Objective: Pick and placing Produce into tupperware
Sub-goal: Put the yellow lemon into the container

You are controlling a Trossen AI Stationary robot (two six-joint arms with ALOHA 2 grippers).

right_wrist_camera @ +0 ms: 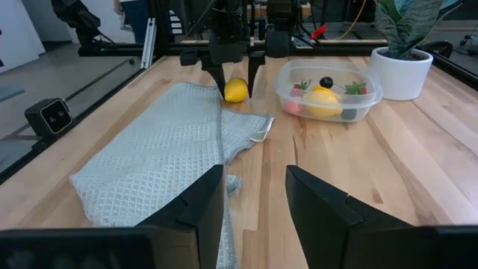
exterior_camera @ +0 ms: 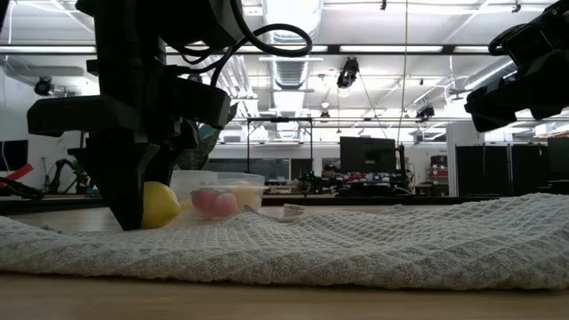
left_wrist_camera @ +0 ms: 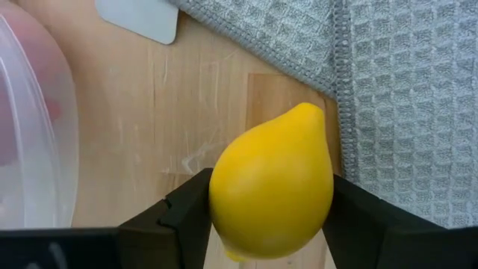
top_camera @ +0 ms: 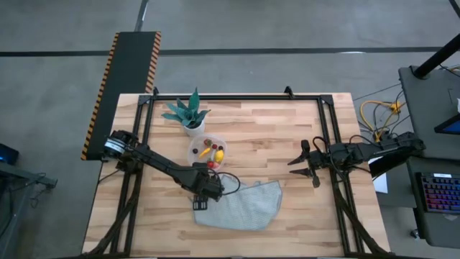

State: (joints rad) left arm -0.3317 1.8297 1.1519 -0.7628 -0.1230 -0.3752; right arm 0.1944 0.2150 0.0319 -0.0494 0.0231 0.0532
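Beside the grey cloth (top_camera: pixel 241 205), the left gripper (right_wrist_camera: pixel 236 81) points straight down, clenched on a yellow lemon (left_wrist_camera: pixel 272 183) at the tabletop.
The tupperware (right_wrist_camera: pixel 328 91), holding other produce, sits just beside it; the right gripper (top_camera: pixel 305 164) waits well apart near the table's right edge, fingers spread.

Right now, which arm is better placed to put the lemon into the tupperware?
The left. Its gripper already has its fingers on both sides of the lemon, close beside the tupperware. The right gripper is open, far across the table.
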